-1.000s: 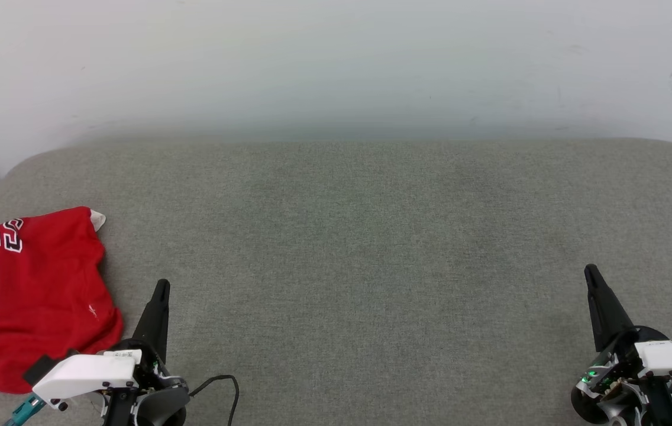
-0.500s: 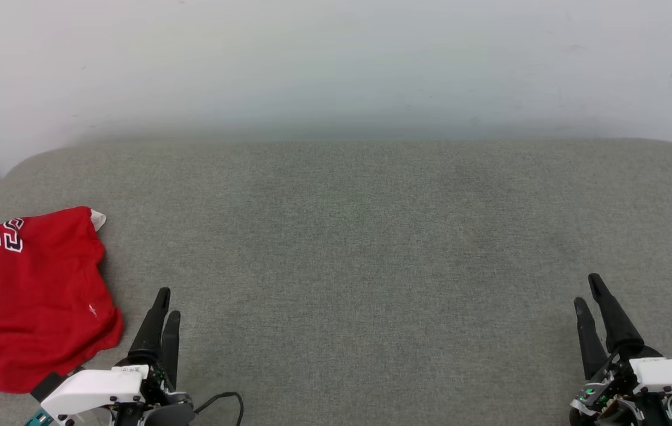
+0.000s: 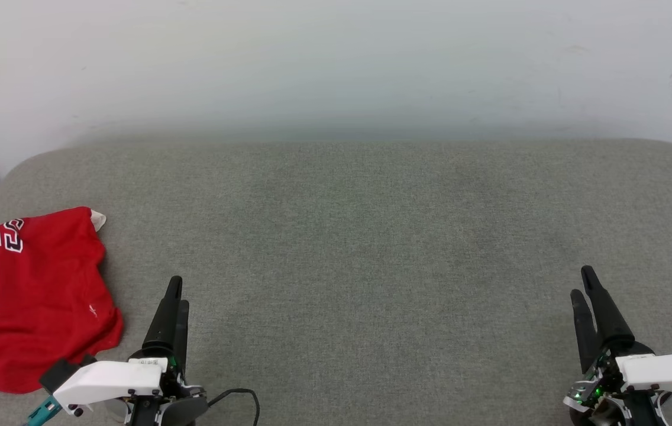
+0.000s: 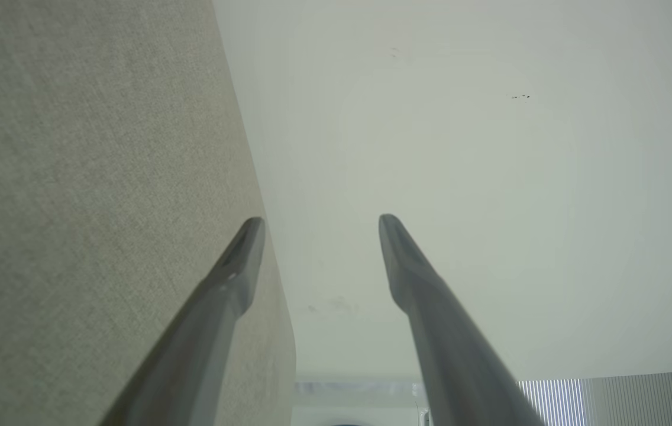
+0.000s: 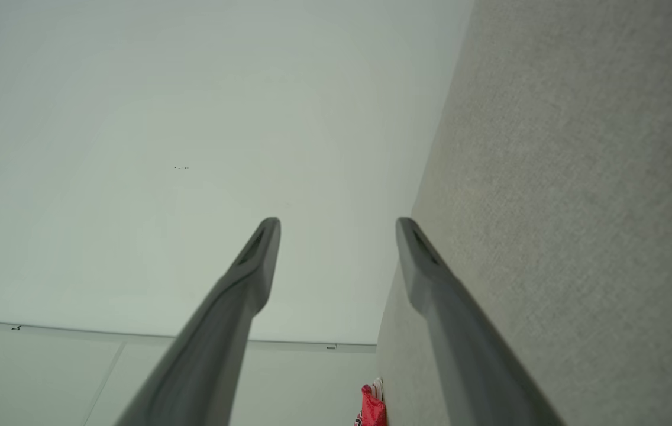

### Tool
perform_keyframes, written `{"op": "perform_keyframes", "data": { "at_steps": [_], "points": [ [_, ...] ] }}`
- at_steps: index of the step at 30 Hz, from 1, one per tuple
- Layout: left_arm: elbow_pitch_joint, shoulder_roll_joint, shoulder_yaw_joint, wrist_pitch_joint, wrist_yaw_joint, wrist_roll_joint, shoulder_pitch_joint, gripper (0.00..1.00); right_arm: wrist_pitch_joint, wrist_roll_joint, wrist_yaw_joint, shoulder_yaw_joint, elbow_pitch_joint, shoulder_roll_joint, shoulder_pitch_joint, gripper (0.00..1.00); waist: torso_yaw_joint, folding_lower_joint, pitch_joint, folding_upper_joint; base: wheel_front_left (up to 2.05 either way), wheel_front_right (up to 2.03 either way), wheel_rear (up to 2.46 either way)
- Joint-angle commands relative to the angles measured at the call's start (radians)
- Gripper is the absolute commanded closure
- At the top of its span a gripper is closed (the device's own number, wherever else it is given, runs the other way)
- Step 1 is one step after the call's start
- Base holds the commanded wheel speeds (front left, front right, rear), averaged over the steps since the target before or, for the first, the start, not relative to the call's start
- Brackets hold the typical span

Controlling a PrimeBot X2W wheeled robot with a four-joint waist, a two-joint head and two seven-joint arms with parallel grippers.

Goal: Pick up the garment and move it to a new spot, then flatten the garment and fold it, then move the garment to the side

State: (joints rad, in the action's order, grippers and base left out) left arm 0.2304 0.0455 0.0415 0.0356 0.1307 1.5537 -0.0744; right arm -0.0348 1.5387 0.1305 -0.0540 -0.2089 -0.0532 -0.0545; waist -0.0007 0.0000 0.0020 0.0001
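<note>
L hand (image 3: 179,291) (prob. parted) nr garment (image 3: 34,296)

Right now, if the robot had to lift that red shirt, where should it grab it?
Probably the thick right-hand edge of the garment, nearest the left gripper, coming in from that side with fingers low over the grey cushion. The shirt lies in a folded bundle, so that edge bulges enough to pinch several layers together.
</note>
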Motion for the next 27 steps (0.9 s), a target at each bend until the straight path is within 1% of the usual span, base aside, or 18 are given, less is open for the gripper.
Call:
{"op": "perform_keyframes", "data": {
  "at_steps": [1, 7, 12, 19, 27],
  "points": [
    [-0.023, 0.003, -0.006, -0.008, 0.0, -0.019, -0.028, 0.0, 0.008, -0.019, 0.0, 0.006, 0.024, -0.012, -0.006, 0.0, 0.0, 0.0, 0.0, -0.0001, 0.0, 0.0, 0.0],
    [-0.042, 0.003, -0.018, -0.034, 0.0, -0.15, -0.031, 0.0, 0.033, -0.134, 0.0, 0.017, 0.039, -0.02, -0.004, 0.0, 0.001, 0.0, 0.0, -0.0001, 0.0, 0.0, 0.0],
    [-0.06, 0.004, -0.024, -0.054, 0.0, -0.258, -0.028, 0.0, 0.054, -0.252, 0.0, 0.021, 0.05, -0.018, -0.003, 0.0, 0.001, 0.0, 0.0, -0.0001, 0.0, 0.0, 0.0],
    [-0.078, 0.004, -0.039, -0.08, 0.0, -0.425, -0.024, 0.0, 0.08, -0.437, 0.0, 0.005, 0.071, -0.008, 0.002, 0.0, 0.004, 0.0, -0.002, -0.0001, 0.0, 0.0, 0.0],
    [-0.084, 0.004, -0.065, -0.108, -0.009, -0.622, -0.027, 0.0, 0.082, -0.66, 0.0, 0.003, 0.106, -0.003, 0.015, 0.0, 0.007, 0.0, -0.006, -0.0001, 0.0, 0.0, 0.0]
  ]
}}
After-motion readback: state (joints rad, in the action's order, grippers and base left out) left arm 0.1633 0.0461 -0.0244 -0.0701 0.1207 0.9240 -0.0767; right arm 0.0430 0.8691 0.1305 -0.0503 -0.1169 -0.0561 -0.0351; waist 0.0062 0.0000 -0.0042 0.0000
